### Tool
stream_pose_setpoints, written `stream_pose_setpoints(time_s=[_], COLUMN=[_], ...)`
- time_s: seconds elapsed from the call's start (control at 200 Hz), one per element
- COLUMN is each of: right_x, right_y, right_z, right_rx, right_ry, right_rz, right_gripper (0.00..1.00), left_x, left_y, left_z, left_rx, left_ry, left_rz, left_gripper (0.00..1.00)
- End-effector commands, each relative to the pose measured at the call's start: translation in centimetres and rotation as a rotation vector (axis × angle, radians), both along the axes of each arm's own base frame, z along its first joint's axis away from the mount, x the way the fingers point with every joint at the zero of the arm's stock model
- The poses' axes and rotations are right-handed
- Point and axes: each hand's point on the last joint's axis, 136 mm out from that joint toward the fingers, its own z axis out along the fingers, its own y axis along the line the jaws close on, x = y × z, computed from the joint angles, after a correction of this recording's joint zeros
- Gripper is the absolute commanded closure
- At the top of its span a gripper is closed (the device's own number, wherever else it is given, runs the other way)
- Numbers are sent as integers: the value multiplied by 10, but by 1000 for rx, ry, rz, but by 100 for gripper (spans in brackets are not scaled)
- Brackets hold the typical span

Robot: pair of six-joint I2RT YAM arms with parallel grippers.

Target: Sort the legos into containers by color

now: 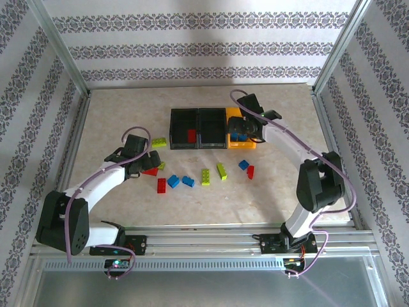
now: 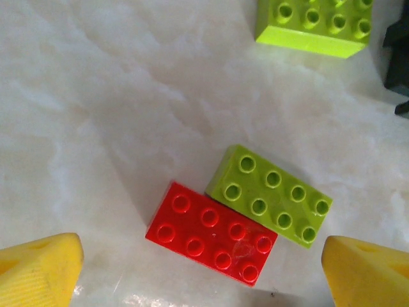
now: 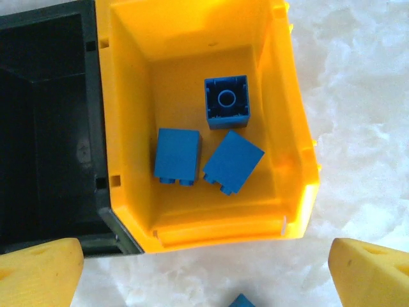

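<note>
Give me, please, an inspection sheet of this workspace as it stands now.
Surface: pale marbled table, no spills seen.
Job's things: yellow bin holds three blue bricks; left black bin holds one red brick; loose bricks in red, blue and green lie in front of the bins.
Clutter: nothing seen.
Grippers: left gripper open above a red lego touching a green lego; right gripper open by the yellow bin's near wall.
Cables: left cable and right cable loop near the wrists.
Surroundings: patterned walls, metal frame.
</note>
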Motion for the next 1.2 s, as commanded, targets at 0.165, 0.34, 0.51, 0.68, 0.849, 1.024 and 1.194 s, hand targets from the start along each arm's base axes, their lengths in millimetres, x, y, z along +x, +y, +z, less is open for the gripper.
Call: stream_pose_setpoints(time_s=[0.165, 0.34, 0.51, 0.68, 0.849, 1.024, 1.194], right_x=[-22, -30, -34, -38, -39, -39, -39], right_y=[-16, -22, -24, -25, -27, -29, -30], right_z=[15, 20, 25, 23, 20, 19, 17], right_rx=[-21, -19, -20, -21, -30, -42, -50], right_ry=[-63, -83, -100, -96, -88, -83, -78], right_rz=[-86, -108, -114, -116, -120, -125, -126], right_gripper=[2, 2, 2, 2, 2, 2, 2], left_x=[-22, -25, -21, -9, 5, 7, 3], left_y=[-5, -9, -9, 4, 12, 15, 23], left_z=[-25, -38, -41, -35, -30, -36, -35], left_rx=[22, 16, 31, 95, 137, 147, 165], left_ry=[153, 225, 239, 205, 173, 202, 207], left_rz=[-127, -158, -166, -109, -75, -60, -32], left_gripper=[6, 7, 6, 7, 11, 18, 20])
